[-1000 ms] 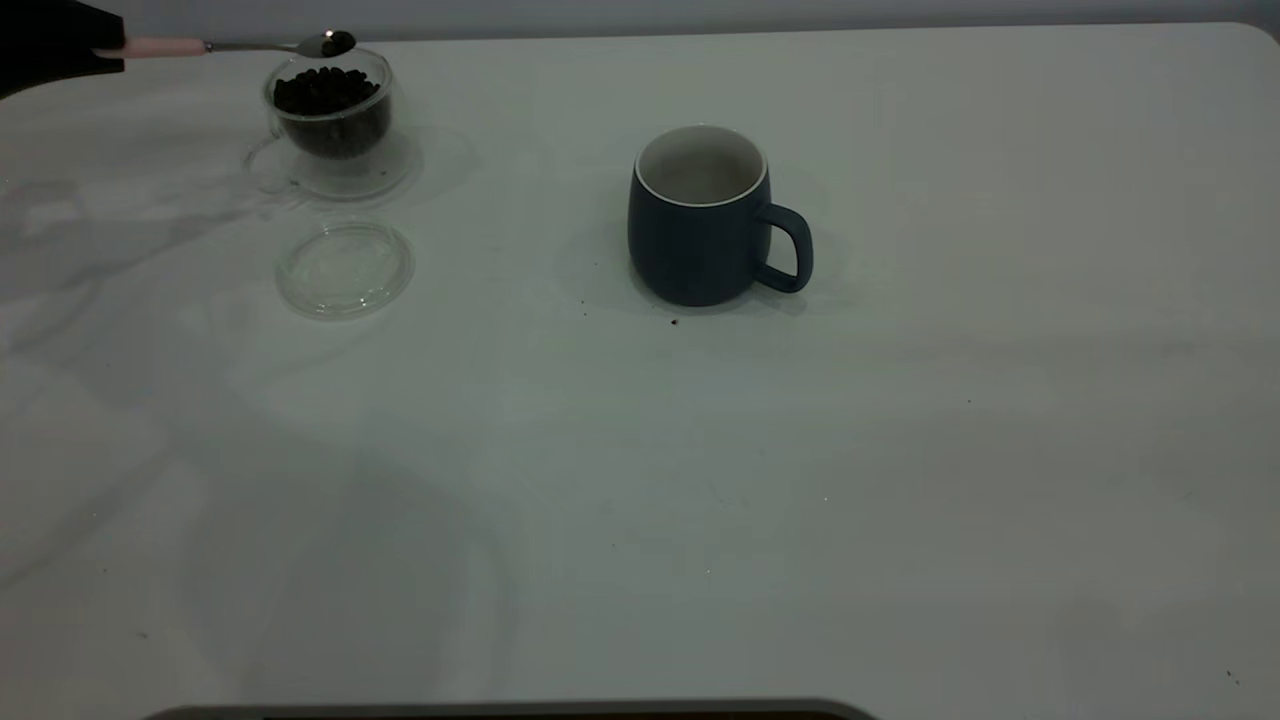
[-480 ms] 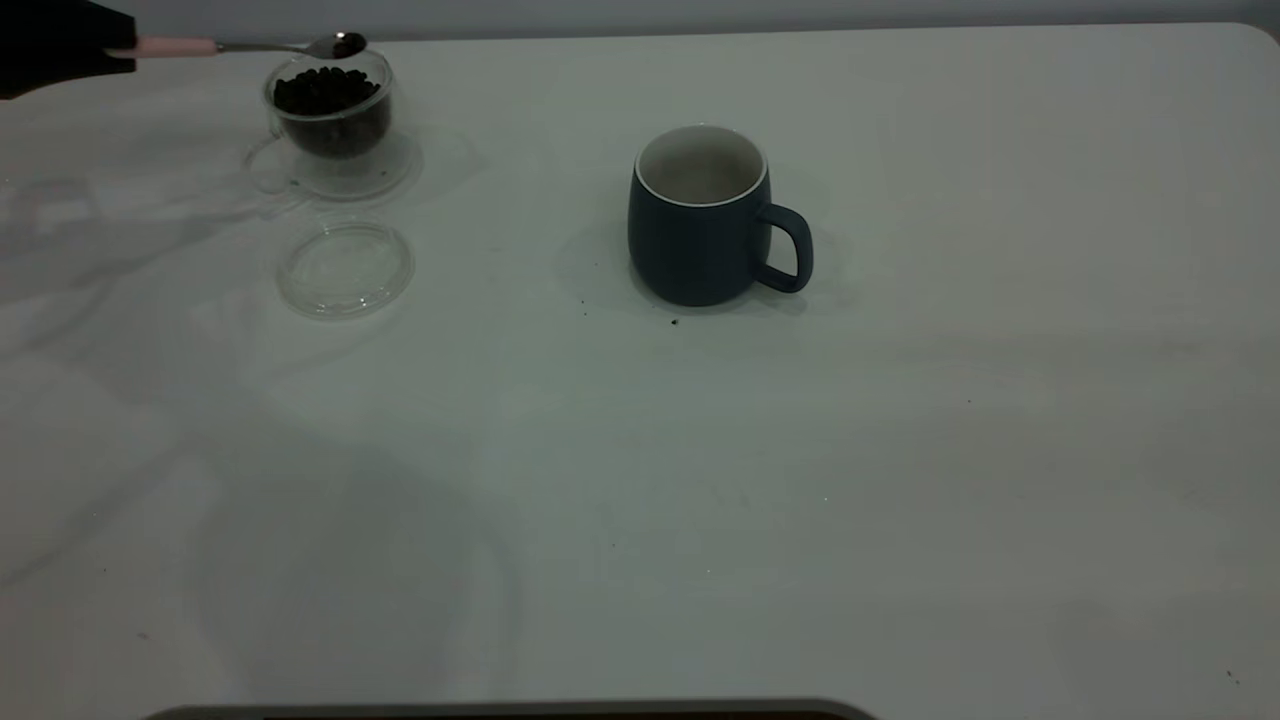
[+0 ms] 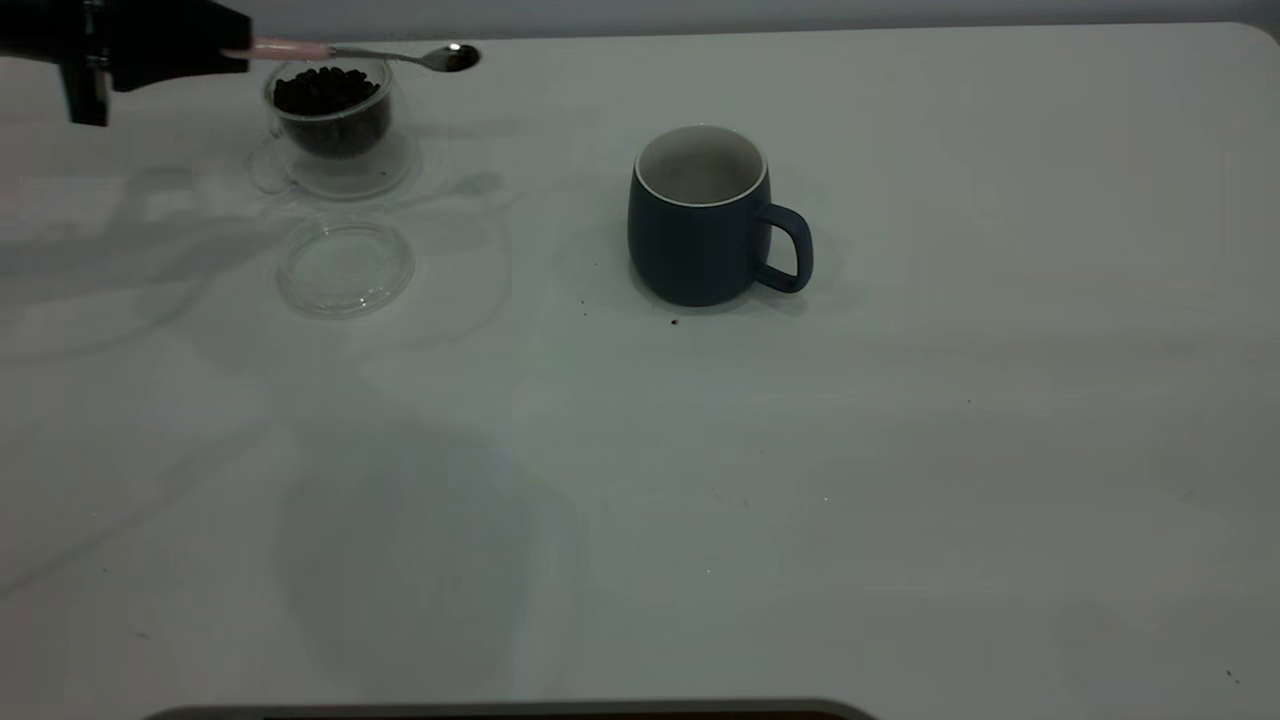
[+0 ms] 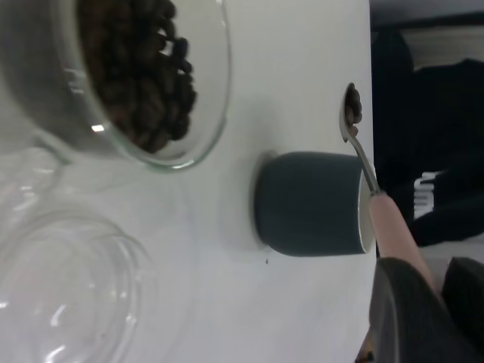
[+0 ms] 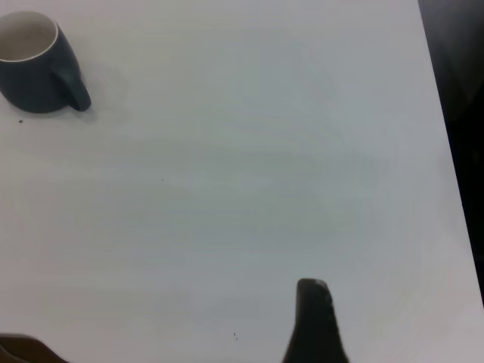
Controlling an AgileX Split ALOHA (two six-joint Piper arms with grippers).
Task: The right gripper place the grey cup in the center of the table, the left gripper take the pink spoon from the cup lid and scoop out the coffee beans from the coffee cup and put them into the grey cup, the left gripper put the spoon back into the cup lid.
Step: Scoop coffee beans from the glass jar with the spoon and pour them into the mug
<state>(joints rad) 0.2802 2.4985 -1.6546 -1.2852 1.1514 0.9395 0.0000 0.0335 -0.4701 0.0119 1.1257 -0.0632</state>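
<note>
Left gripper [image 3: 235, 55] carries the pink spoon [image 3: 370, 53] above the coffee cup [image 3: 332, 112], pinched shut on the pale rounded handle.

Nearest the jaws, the spoon runs level from them, thin metal neck to shiny bowl [image 4: 352, 113], where a few dark coffee beans [image 4: 355, 112] sit, out past the cup's rim on the side toward the grey cup [image 3: 700, 215]. Directly under the neck stands the clear double-walled glass coffee cup on its wide base, heaped with dark roasted beans [image 3: 322, 88]. Just in front of it, the flat clear cup lid [image 3: 345, 267] lies bare, apart from the base. Well off past the spoon's tip stands the matte blue-grey cup, cream inside, upright, its loop handle turned away, with open white table [image 3: 900, 450] between and all round. The right gripper [image 5: 318, 321] hangs over the far side; it is open.
</note>
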